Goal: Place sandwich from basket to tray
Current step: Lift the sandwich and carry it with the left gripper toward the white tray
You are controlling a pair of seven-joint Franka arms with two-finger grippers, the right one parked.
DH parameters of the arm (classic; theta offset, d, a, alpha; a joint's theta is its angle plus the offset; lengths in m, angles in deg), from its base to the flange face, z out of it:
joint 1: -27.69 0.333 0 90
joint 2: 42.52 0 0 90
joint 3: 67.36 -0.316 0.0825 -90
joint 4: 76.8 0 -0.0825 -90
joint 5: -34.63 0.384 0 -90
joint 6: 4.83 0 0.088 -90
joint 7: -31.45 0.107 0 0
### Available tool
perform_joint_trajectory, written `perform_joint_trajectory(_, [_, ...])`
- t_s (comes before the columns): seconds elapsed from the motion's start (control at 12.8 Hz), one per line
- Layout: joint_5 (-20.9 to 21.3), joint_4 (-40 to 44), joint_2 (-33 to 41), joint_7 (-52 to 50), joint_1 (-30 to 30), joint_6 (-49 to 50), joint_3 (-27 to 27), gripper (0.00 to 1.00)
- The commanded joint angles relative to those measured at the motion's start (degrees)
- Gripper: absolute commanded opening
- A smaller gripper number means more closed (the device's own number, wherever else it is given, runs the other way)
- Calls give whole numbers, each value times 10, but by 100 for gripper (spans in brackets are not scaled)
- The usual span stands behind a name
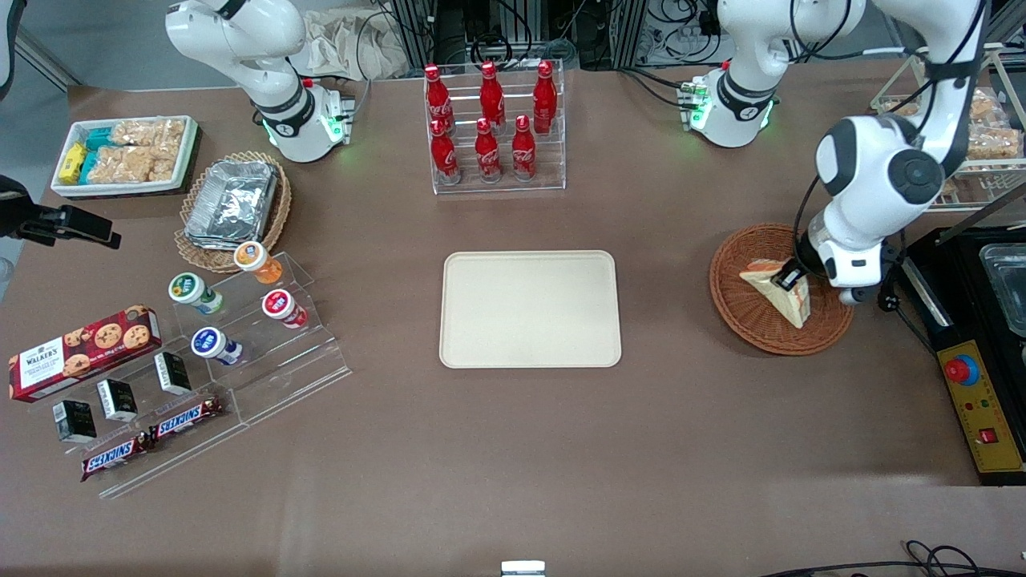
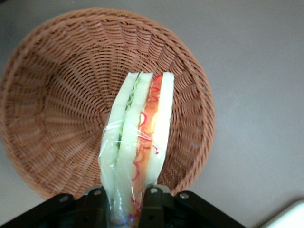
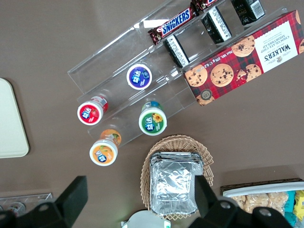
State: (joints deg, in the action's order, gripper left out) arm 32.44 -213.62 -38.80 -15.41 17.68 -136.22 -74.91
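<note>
The sandwich [image 1: 774,290] is a plastic-wrapped wedge of white bread with green and orange-red layers. It stands on edge over the reddish-brown wicker basket [image 1: 733,314], toward the working arm's end of the table. My left gripper [image 1: 789,279] is shut on one end of it. In the left wrist view the sandwich [image 2: 137,128] sticks out from between the black fingers [image 2: 153,197] of the gripper [image 2: 124,198], with the basket [image 2: 57,95] below it. I cannot tell whether the wedge touches the wicker. The cream tray [image 1: 529,308] lies bare at mid-table; its corner [image 2: 290,216] shows beside the basket.
A clear rack of red cola bottles [image 1: 490,124] stands farther from the front camera than the tray. Toward the parked arm's end are a tan basket of foil containers [image 1: 232,204], a white snack box [image 1: 124,154] and an acrylic stand [image 1: 240,336]. A control box [image 1: 978,401] sits beside the basket.
</note>
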Motion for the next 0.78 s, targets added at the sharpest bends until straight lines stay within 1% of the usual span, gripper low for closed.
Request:
perform_joint_trajectory(0.0, [29,114,18,16,2,154,12,0])
perform_joint_trajectory(0.08, [46,176,8,20,2,229,23,0])
perform_joint_trajectory(0.16, [54,228,2,29,2,282,36,0])
perform_joint_trajectory(0.39, [54,339,1,117,3,397,59,0])
perform_joint_trajectory(0.55, [53,385,5,193,3,429,87,0])
perform_joint_trajectory(0.7, [47,426,1,219,2,430,124,0])
